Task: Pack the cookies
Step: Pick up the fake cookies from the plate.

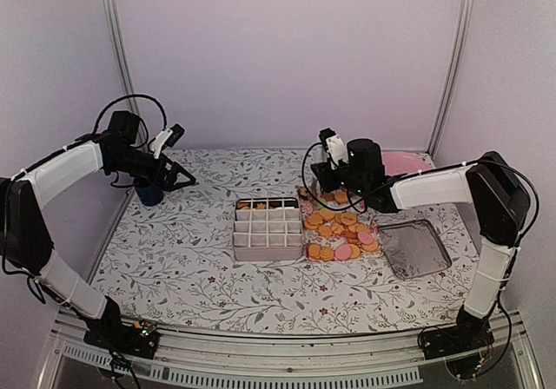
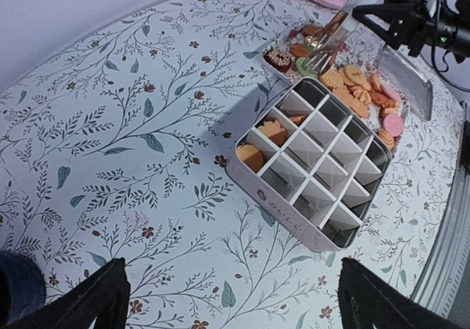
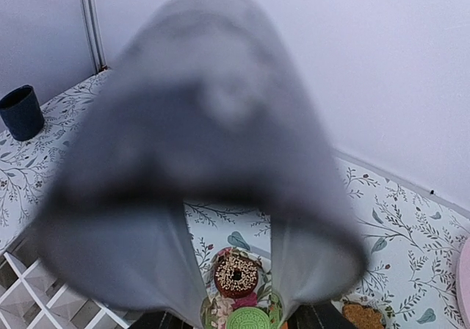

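The cookies (image 1: pixel 340 231), mostly orange-tan with a few pink, lie piled right of the white divider box (image 1: pixel 268 230). Three orange ones (image 2: pixel 251 155) sit in its compartments. My right gripper (image 1: pixel 334 165) is shut on grey tongs (image 3: pixel 220 160), whose blurred hinge fills the right wrist view. The tong arms reach down on either side of a green cookie (image 3: pixel 248 319), next to a dark brown sprinkled cookie (image 3: pixel 236 273). In the left wrist view the tong tips (image 2: pixel 317 63) are at the green cookie. My left gripper (image 1: pixel 178 177) is open and empty, far left rear; it also shows in the left wrist view (image 2: pixel 235 307).
A dark blue cup (image 1: pixel 149 194) stands under the left gripper. A metal tin lid (image 1: pixel 417 248) lies at the right front. A pink plate (image 1: pixel 401 161) is at the back right. The green and brown cookies rest on the same floral tray as the others.
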